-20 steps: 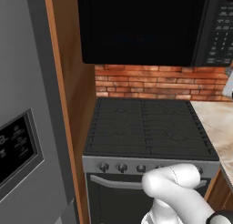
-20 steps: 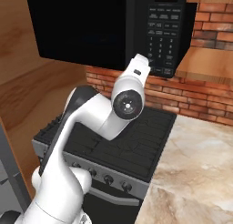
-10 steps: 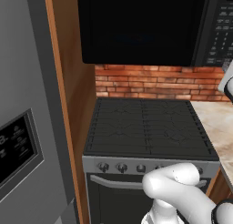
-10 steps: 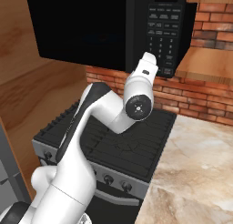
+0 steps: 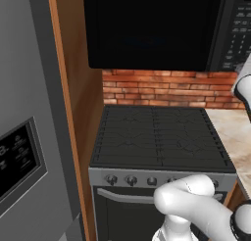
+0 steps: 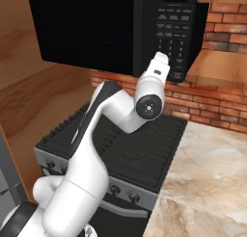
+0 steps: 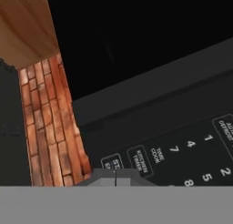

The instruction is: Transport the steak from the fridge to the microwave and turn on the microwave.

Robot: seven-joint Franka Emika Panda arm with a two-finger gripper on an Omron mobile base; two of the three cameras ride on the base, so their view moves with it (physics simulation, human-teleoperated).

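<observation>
Since the microwave (image 6: pixel 120 31) door is shut and dark, the steak cannot be seen; it is presumably inside, so what remains is starting the oven. The fingers (image 7: pixel 115 176) are pressed together, holding nothing, a blunt tip suited to poking a key. Right ahead of them sits the bottom row of the keypad (image 6: pixel 172 33). Beyond the fingers, off the microwave's lower edge, runs the brick wall (image 7: pixel 50 123), with open air beneath over the stove (image 6: pixel 130 149) for backing away.
</observation>
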